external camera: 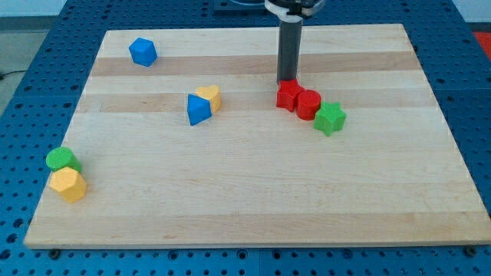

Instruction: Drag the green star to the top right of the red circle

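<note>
The green star [330,118] lies right of centre on the wooden board, touching the lower right of the red circle [308,103]. A second red block [288,95], of unclear shape, touches the circle's upper left. My tip [286,81] stands at the top edge of that second red block, up and to the left of the circle and the star.
A blue triangle [198,110] touches a yellow heart [209,96] left of centre. A blue block [143,51] sits at the top left. A green circle [61,159] and a yellow hexagon [68,185] touch at the bottom left. The board's right edge [441,115] is far from the star.
</note>
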{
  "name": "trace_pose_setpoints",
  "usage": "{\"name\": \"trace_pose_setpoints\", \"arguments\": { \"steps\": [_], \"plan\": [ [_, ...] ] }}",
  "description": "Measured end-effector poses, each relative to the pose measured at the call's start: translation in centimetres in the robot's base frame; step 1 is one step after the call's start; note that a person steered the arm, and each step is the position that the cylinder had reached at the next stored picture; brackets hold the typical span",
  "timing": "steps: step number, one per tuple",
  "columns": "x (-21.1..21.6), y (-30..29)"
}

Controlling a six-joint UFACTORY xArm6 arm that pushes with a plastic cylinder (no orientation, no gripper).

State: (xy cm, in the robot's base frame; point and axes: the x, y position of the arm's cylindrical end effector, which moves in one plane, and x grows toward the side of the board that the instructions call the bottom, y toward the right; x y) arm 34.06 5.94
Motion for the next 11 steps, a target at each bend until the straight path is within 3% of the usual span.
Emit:
{"name": "trace_pose_setpoints", "arguments": {
  "steps": [1,2,3,4,5,6,9,11],
  "plan": [
    [-1.3,2.0],
    [1.9,9.9],
    [7.4,14.4],
    [13.2,10.1],
    [16.3,7.7],
    [12.4,7.3],
    [8.0,7.3],
    [1.8,5.9]
  ]
}}
